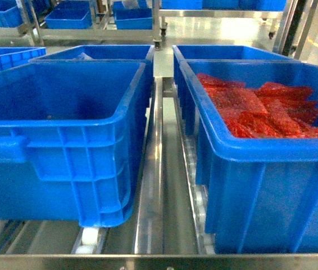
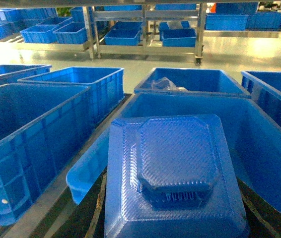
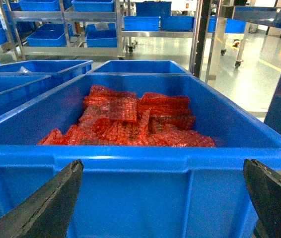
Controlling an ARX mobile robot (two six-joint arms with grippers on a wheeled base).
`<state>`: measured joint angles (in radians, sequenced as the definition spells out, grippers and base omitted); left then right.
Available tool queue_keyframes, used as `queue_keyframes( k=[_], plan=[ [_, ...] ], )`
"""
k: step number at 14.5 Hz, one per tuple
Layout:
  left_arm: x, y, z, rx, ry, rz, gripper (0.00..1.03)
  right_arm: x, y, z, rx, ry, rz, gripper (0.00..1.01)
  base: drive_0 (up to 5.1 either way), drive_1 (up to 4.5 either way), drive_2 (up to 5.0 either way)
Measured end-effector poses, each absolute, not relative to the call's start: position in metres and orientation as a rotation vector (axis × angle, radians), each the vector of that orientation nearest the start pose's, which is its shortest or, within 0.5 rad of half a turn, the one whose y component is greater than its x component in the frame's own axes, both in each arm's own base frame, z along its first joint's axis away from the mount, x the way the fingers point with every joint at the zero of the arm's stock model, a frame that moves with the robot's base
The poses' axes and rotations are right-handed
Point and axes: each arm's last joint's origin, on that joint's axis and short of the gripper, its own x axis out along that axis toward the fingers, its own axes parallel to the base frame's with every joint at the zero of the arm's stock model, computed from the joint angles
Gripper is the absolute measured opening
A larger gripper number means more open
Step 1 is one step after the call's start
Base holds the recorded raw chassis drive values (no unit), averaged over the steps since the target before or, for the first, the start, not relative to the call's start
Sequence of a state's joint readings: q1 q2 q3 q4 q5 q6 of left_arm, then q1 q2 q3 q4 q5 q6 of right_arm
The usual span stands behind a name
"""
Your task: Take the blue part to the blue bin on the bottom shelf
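Blue part (image 2: pixel 173 173) fills the lower centre of your left wrist view, a blue textured bag with a dark block inside, held up just in front of the camera by the left gripper (image 2: pixel 173 218), which is clenched on it; the fingers are almost hidden under the bag. Behind the part, toward 12 o'clock, you see the blue bin (image 2: pixel 259 134), and the part hangs over its near rim. In the head view this bin (image 1: pixel 63 129) stands at 9 o'clock on the bottom shelf (image 1: pixel 159 261), with white rollers (image 1: pixel 86 244) under it. At 3 o'clock stands a second bin (image 1: pixel 260 185) with red parts (image 1: pixel 260 109) in it. Your right gripper (image 3: pixel 163 208) is released, its two dark fingers (image 3: pixel 41 203) wide apart, just before the near wall of that second bin (image 3: pixel 140 193).
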<state>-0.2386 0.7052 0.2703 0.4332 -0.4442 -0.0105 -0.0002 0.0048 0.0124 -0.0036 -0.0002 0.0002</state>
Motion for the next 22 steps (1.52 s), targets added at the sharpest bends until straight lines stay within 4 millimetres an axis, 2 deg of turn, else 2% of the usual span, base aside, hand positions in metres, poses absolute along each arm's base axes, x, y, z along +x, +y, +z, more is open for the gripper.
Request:
queue_keyframes(
  k=[10, 22],
  plan=[
    [0.1590, -0.0256, 0.2255, -0.009, 0.002, 0.208, 0.43, 0.0972, 0.0000, 0.1669, 0.000, -0.003, 0.000, 0.98, 0.0, 4.23, -4.3],
    [0.1588, -0.0256, 0.2256, -0.010, 0.001, 0.208, 0.43, 0.0972, 0.0000, 0.1669, 0.000, -0.003, 0.000, 0.98, 0.0, 0.00, 0.0]
  ],
)
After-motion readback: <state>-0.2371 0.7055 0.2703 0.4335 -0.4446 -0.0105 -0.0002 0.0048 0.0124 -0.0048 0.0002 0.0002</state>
